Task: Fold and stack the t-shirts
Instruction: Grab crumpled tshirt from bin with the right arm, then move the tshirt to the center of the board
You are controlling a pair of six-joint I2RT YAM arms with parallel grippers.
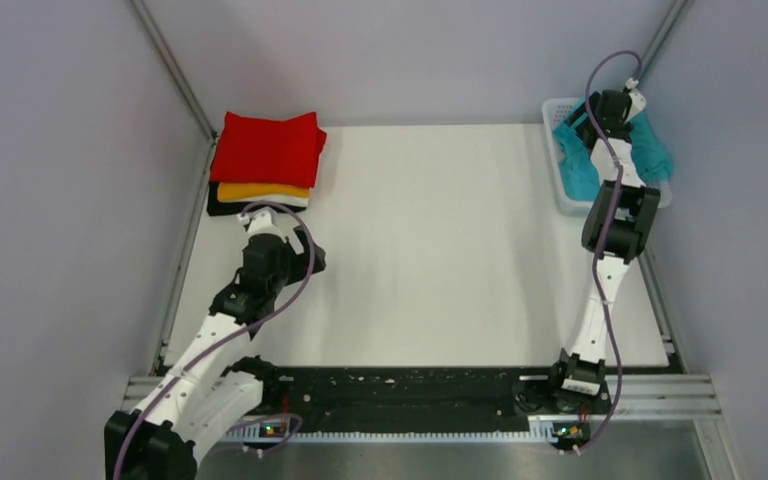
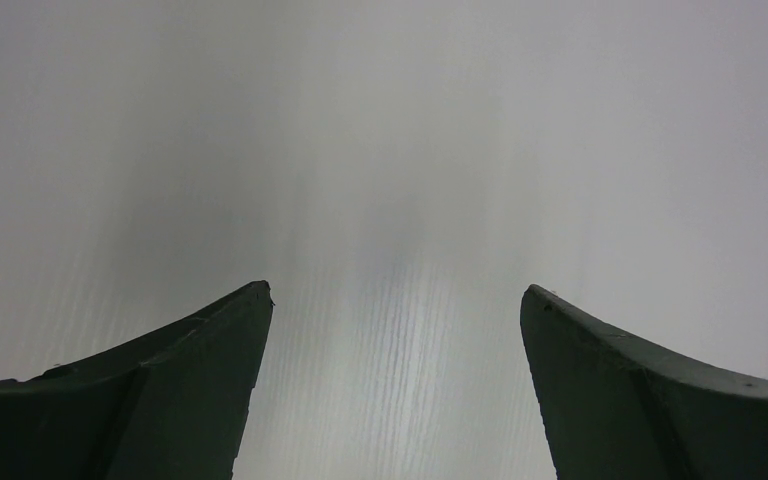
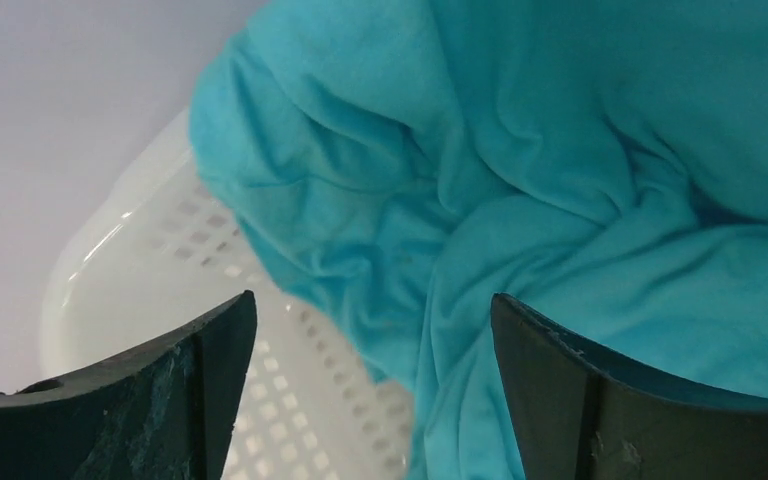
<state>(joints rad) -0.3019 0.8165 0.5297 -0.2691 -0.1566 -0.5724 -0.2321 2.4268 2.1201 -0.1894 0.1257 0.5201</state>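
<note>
A folded stack of t-shirts lies at the table's far left: red (image 1: 268, 148) on top, then orange (image 1: 260, 190), with white and black edges (image 1: 222, 205) below. A crumpled turquoise t-shirt (image 1: 652, 150) fills the white mesh basket (image 1: 563, 195) at the far right. My right gripper (image 1: 615, 108) reaches into that basket. In the right wrist view it (image 3: 370, 300) stands open, with a fold of the turquoise t-shirt (image 3: 520, 150) between the fingers and the basket wall (image 3: 160, 250) beside it. My left gripper (image 1: 260, 222) hangs just in front of the stack, open (image 2: 395, 290) over bare table.
The white table (image 1: 440, 240) is walled by grey panels on the left, back and right. A metal rail (image 1: 185, 250) runs along the left edge. A black strip with both arm bases (image 1: 410, 395) lies at the near edge.
</note>
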